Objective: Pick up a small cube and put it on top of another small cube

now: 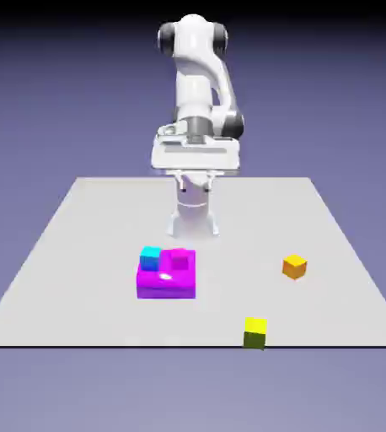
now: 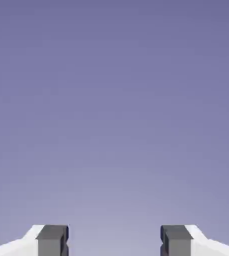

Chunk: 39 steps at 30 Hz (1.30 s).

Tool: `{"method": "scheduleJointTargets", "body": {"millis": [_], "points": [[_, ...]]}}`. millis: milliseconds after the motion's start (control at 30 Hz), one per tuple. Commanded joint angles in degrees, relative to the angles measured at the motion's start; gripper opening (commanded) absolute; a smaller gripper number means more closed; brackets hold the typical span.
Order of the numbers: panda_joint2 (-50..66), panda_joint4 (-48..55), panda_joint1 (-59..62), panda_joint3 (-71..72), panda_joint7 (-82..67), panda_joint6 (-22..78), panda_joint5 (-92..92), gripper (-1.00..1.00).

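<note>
Hand (image 2: 114, 240) wide open, holding nothing; orange cube (image 1: 294, 267) corner-on, yellow cube (image 1: 254, 332) nearly square-on.

The pale grey counter (image 1: 104, 236) carries a glossy magenta block (image 1: 167, 287) toward the exterior view's left; an orange cube (image 1: 294, 267) sits well apart from it, toward the exterior view's right; a yellow cube (image 1: 254, 332) rests at the near edge, between the two sideways; the robot's white base (image 1: 193, 226) stands farther back, near the middle.

Fingers (image 2: 52, 241) cut off at hand view's bottom.
</note>
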<state>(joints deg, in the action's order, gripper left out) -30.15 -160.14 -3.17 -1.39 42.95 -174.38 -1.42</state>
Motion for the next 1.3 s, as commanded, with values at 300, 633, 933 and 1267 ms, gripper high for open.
{"method": "scheduleJointTargets", "body": {"millis": [300, 633, 933, 1267], "points": [[20.8, 7.2, -20.6, -11.5, 4.0, -3.1, -11.8, 0.00], [41.5, 14.3, -41.2, -23.1, 8.1, -6.2, -23.6, 0.00], [58.8, 20.3, -58.2, -32.6, 11.5, -8.8, -33.4, 0.00], [68.2, 27.2, -41.4, -17.4, 11.7, -15.5, -31.2, 0.00]]}}
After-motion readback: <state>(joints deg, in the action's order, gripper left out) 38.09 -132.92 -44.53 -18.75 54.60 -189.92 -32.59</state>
